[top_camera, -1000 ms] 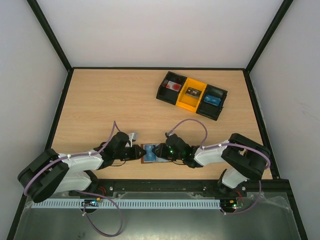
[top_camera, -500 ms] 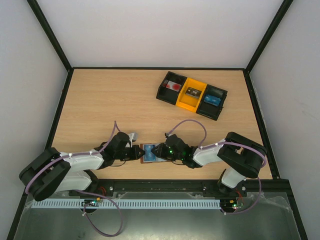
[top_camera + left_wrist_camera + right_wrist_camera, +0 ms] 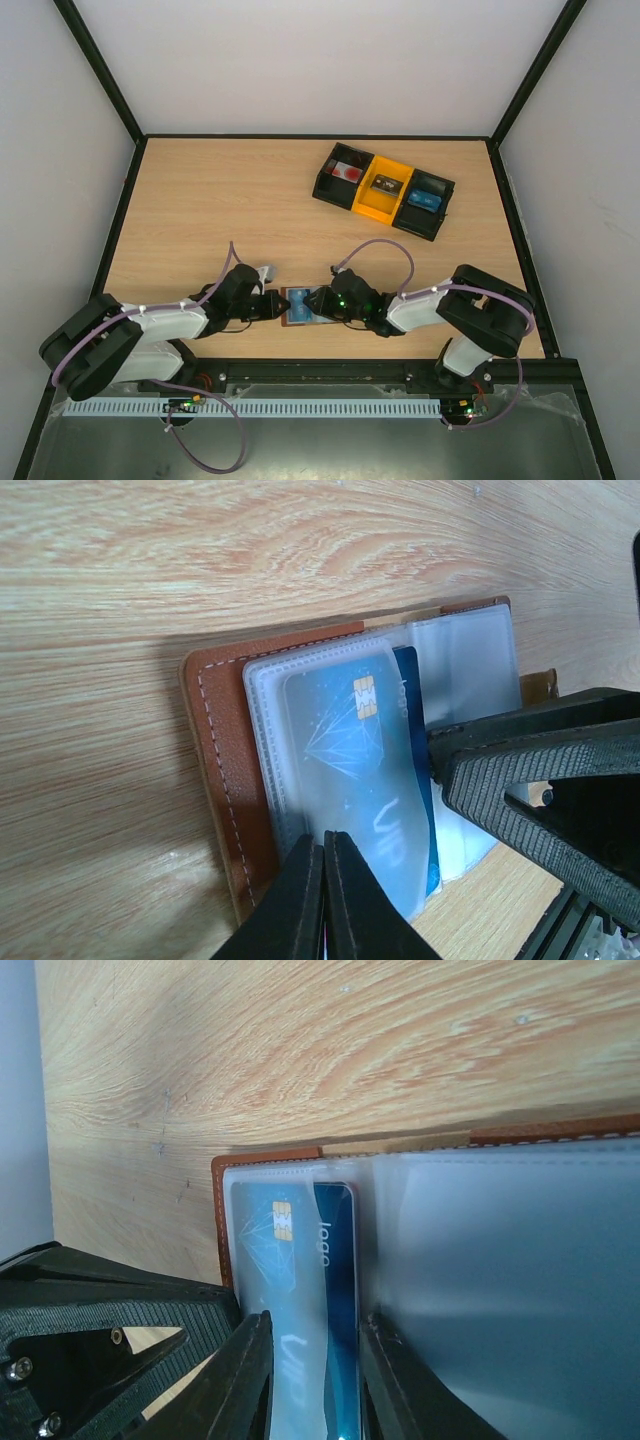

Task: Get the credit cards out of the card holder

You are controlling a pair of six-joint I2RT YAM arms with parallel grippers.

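Table: a pale wood-grain table (image 3: 220, 200) carried everything, with both arms bolted at its near edge.
Tray: a black-and-yellow plastic tray of bins (image 3: 432, 228) sat far back and right, well apart from the work.
Card holder: the brown leather-like bifold card holder (image 3: 290, 318) lay open and flat near the front edge, between the two claws. Its stitched brown border (image 3: 215, 750) showed around the clear plastic sleeves.
Credit cards: the thin blue credit cards (image 3: 350, 740) were in the sleeve, a chip card on top and a darker one showing beneath its edge. None was out yet.
Left gripper: the left gripper (image 3: 323, 855) was clenched tight, its fingertips meeting at the near long edge of the sleeve and chip card. Whether that edge was actually pinched could not be told.
Right gripper: the right gripper (image 3: 317, 1330) stood part-way released from the opposite side, one finger (image 3: 245, 1380) on either side of the darker card's strip. It clamped nothing that could be seen and probably pinned the holder.
Deciding relation: the cards' long axis ran across the line between the claws, front to back. The right arm was better placed, and a straight pull to the right across that axis looked like the likely way out.
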